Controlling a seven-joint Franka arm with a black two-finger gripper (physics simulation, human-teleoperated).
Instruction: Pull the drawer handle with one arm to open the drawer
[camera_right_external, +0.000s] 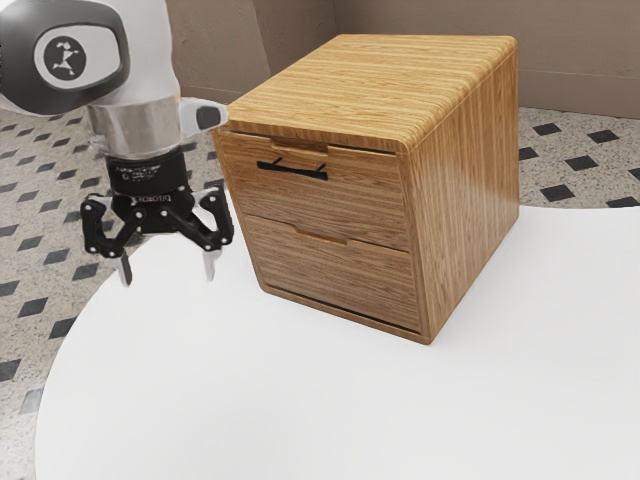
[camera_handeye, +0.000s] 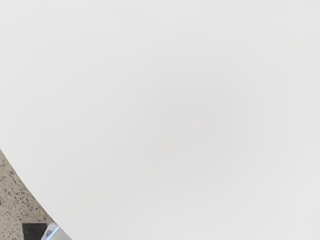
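The gripper (camera_right_external: 168, 272) is hanging fingers-down over the white table (camera_right_external: 300, 400), jaws spread wide and gripping nothing. The handle (camera_right_external: 292, 170) is sitting off to the gripper's side, toward the cabinet (camera_right_external: 440, 150). It's higher than the fingertips, roughly level with the gripper's black body. There's a clear gap between them, no contact.

The handle is a thin black bar, its long axis running horizontally across the face of the top drawer (camera_right_external: 340, 205) and standing a bit proud of it. So I'm reckoning the hand is needing to lift, turn to face the drawer front, and get a finger above and below the bar before any pull.

The cabinet is looking like striped bamboo-type wood, with rounded top edges and two stacked drawers. The lower drawer (camera_right_external: 335, 270) is showing just a shallow notch, no bar. There's a dark line above the top drawer: shadow or slight opening, can't tell from here. Under the hand, the table (camera_handeye: 160, 100) is looking smooth and matte, with speckled floor (camera_handeye: 15, 200) past its edge.
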